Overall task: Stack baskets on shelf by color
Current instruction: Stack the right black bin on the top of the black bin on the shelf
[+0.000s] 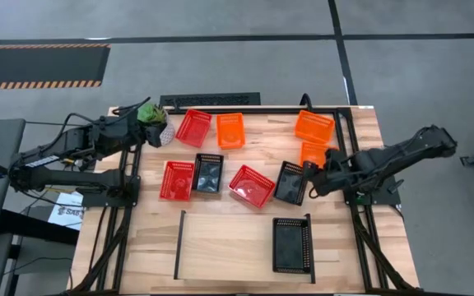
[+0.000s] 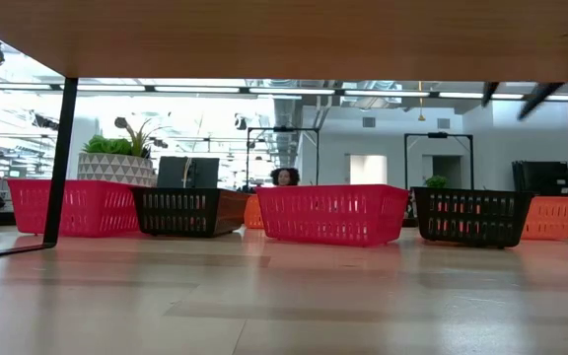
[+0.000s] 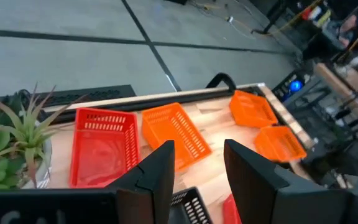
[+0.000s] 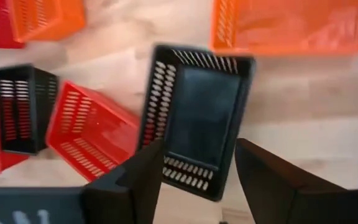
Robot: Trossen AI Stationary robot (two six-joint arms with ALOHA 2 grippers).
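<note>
Right gripper (image 4: 194, 171) over the black basket (image 1: 290, 182) near the right table edge, fingers about half open, one each side of the basket's short end, nothing gripped. Basket flat on the table, open side up, long axis skewed a little off the table's depth. Second black basket (image 1: 291, 244) already on the shelf (image 1: 220, 242), right end, long axis front-to-back. Third black basket (image 1: 208, 173) mid-table beside a red basket (image 1: 176, 180). Another red basket (image 1: 252, 186) tilted diagonally. Orange baskets (image 1: 313, 126) toward the far right. Left gripper (image 3: 194, 171) parked by the potted plant (image 1: 151, 114) at far left, fingers parted, empty. Light wooden table (image 1: 245, 271); grey floor with hazard-striped mat (image 1: 39, 66) beyond.
</note>
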